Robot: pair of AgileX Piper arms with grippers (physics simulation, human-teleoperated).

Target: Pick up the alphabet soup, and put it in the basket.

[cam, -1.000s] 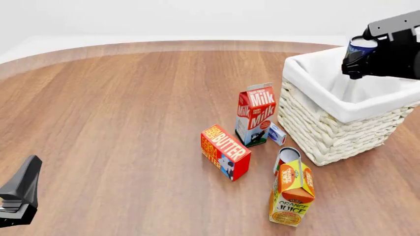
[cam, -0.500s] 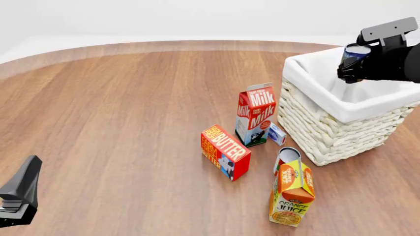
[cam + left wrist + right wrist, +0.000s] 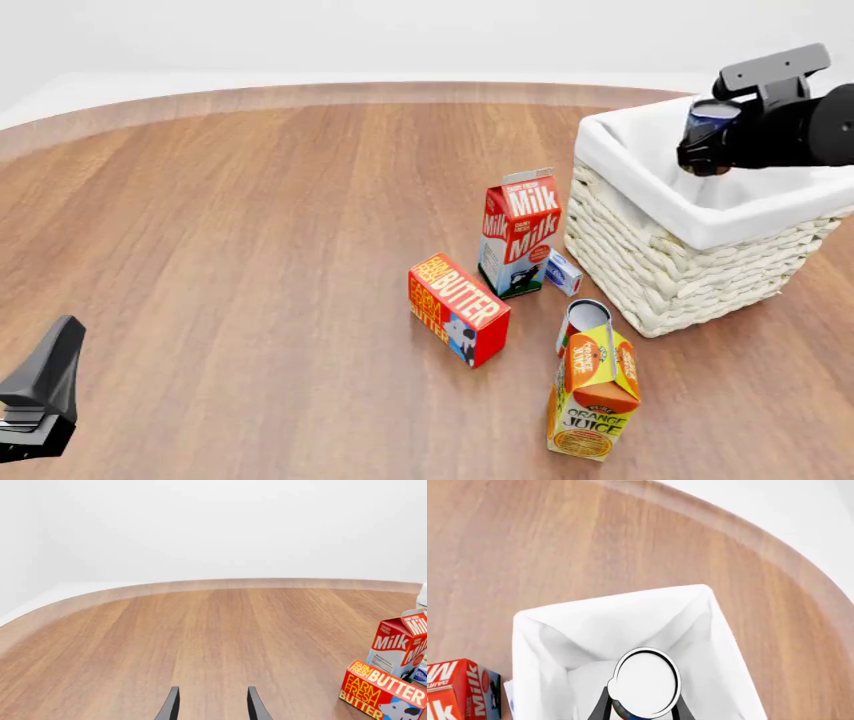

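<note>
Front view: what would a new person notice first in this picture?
First the big white basket at the right, with the right gripper holding the alphabet soup above its opening. Next, the bright cartons in the middle of the table: milk carton, butter box, orange juice carton.
</note>
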